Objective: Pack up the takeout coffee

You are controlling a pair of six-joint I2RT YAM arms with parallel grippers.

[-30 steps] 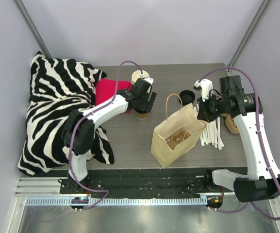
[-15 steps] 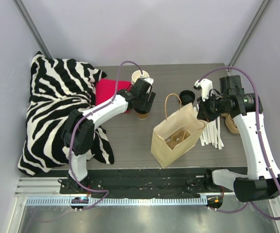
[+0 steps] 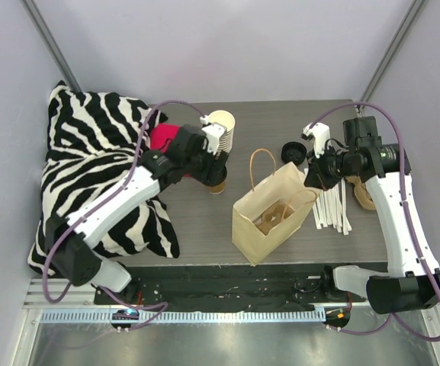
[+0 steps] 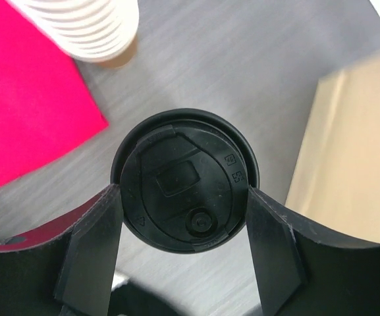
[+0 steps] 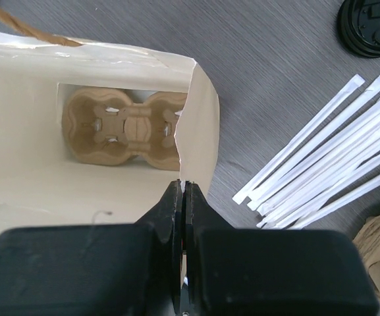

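A metal rail [image 3: 204, 314] runs along the near edge, and beyond it lies a grey wood-grain table [image 3: 204, 229]. An open paper bag [image 3: 269, 221] stands near the middle with a pulp carrier [image 5: 127, 128] at its bottom. The right gripper [image 5: 183, 191] is pinched tight on the bag's right rim. Wrapped straws [image 3: 334, 206] lie just right of the bag. Left of the bag, the coffee [image 4: 186, 197] is held upright above the table, and the left gripper [image 4: 182, 197] clasps it, one finger against each side of the lid. Farther back are a loose lid [image 3: 293, 152], a stack of cups [image 3: 221, 130] just behind the coffee, and a red cloth [image 3: 162, 137]. A zebra pillow [image 3: 90, 152] fills the left side. Pale walls enclose the table.
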